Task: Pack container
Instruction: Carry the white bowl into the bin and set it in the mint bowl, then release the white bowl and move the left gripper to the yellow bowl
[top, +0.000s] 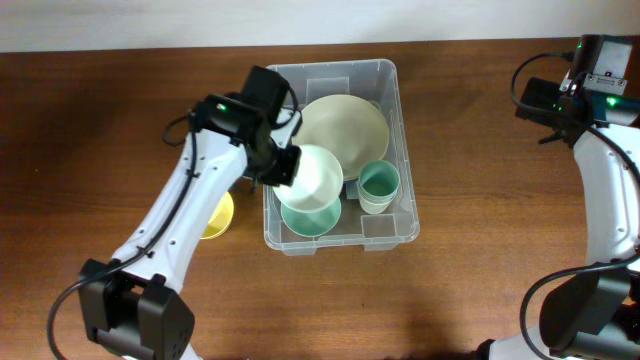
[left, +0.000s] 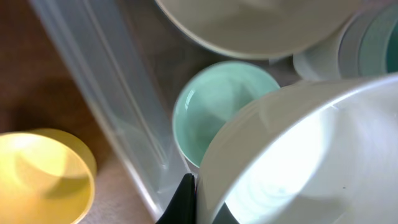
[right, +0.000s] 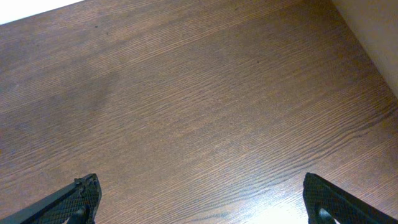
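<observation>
The clear plastic container (top: 405, 130) stands at the table's middle. Inside it lie a cream plate (top: 350, 125), a mint bowl (top: 305, 220) and a white cup with a mint inside (top: 379, 186). My left gripper (top: 283, 165) is shut on the rim of a white bowl (top: 315, 175) and holds it over the mint bowl, inside the container's left side. In the left wrist view the white bowl (left: 298, 155) fills the lower right, above the mint bowl (left: 211, 112), with the container wall (left: 106, 93) at the left. My right gripper (right: 202, 199) is open and empty above bare wood at the far right.
A yellow bowl (top: 218, 215) sits on the table just left of the container, under my left arm; it also shows in the left wrist view (left: 40, 177). The right arm's base (top: 600, 70) stands at the front right corner.
</observation>
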